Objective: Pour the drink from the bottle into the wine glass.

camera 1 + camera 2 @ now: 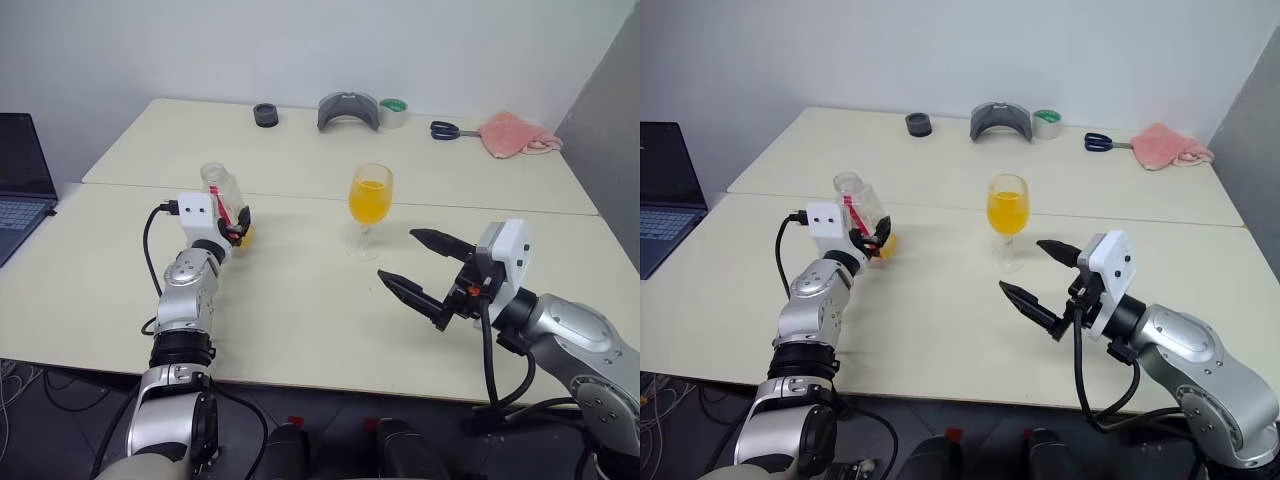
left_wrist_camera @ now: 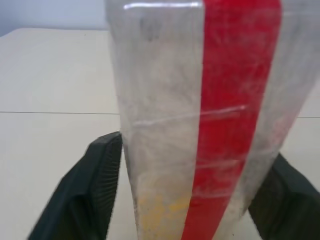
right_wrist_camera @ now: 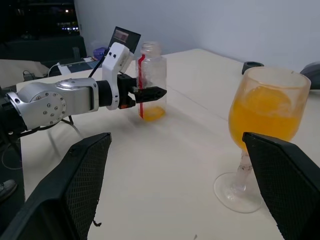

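Observation:
The wine glass [image 1: 370, 175] stands upright at the middle of the table, its bowl about half full of the orange drink [image 1: 369, 203]. To its left the bottle [image 1: 225, 192] stands upright on the table, clear with a red stripe and a little drink [image 3: 151, 113] left at its bottom. My left gripper [image 1: 238, 226] is open, one finger on each side of the bottle's lower body. My right gripper [image 1: 397, 253] hovers open and empty just right of and nearer than the glass, pointing toward it.
A laptop [image 1: 20, 180] sits off the table's left edge. Along the far edge lie a black ring [image 1: 265, 114], a grey curved object [image 1: 348, 108], a tape roll [image 1: 393, 112], scissors [image 1: 447, 129] and a pink cloth [image 1: 515, 135].

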`<state>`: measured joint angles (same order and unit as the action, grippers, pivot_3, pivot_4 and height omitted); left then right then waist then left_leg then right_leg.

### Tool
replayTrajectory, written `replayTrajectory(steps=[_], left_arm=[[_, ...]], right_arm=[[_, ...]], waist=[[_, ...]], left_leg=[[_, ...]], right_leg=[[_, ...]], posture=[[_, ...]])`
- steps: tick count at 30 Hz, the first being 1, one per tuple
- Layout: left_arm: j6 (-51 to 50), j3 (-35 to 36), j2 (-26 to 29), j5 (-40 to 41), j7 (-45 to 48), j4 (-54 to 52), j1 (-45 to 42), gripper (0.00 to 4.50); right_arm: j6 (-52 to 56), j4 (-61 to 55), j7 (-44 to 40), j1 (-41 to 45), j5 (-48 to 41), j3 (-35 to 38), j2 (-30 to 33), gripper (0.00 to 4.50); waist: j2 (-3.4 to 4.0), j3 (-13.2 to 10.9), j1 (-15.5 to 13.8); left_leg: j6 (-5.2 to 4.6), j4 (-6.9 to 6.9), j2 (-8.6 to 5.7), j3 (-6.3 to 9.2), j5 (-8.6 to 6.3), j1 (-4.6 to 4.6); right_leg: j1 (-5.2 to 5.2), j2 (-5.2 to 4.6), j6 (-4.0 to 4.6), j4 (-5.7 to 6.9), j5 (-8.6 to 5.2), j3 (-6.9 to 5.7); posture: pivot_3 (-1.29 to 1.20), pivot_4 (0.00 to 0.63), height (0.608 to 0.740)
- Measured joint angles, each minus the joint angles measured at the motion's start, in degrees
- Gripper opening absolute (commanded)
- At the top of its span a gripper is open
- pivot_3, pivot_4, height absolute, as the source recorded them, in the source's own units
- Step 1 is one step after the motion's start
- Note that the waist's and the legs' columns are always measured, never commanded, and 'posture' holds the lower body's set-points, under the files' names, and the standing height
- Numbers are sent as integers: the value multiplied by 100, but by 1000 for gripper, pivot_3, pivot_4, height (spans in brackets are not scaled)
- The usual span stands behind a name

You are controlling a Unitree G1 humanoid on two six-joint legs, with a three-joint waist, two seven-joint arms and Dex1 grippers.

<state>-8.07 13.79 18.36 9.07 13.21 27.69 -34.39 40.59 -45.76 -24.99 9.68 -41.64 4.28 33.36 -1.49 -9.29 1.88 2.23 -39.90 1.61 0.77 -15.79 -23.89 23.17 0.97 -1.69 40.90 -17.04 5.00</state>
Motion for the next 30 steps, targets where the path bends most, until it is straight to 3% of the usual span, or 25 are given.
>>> replayTrajectory(steps=[1,6,15,20,26,30], left_arm=[[0,0,0,0,1,-2,0,4466],[-171,13,5,15,-31,-351,189,4466],[-1795,203,50,415,-142,-3290,2440,4466],[-2683,362,49,714,-268,-4677,3202,4466],[-3406,352,11,911,-415,-5801,3577,4466],[-3891,300,-203,1034,-655,-6283,3595,4466]], right_arm=[[0,1,1,31,0,0,0,4500],[4,2,5,8,-2,1,16,4500],[44,-248,313,-865,-9,234,38,4500],[87,-443,777,-1210,53,341,-94,4500],[367,-520,2012,-1571,1302,175,-248,4500],[683,-510,2700,-1835,1819,94,-796,4500]], waist=[[0,0,0],[0,0,7],[0,1,5],[-1,1,3],[-2,2,-2],[-2,2,3]], left_leg=[[0,0,0,1,0,0],[0,4,2,0,0,-1],[1,11,9,7,0,1],[1,11,8,5,0,2],[2,12,7,4,0,2],[3,15,8,1,0,2]], right_leg=[[0,0,0,0,0,-1],[0,0,0,-4,0,2],[-4,-8,-1,-7,-2,13],[-6,-3,-7,-9,-6,14],[-5,-3,-17,-10,-13,17],[-3,-2,-40,-10,-28,23]], posture=[[0,150,740],[0,150,740],[0,150,740],[0,150,740],[0,150,740],[0,150,740]])
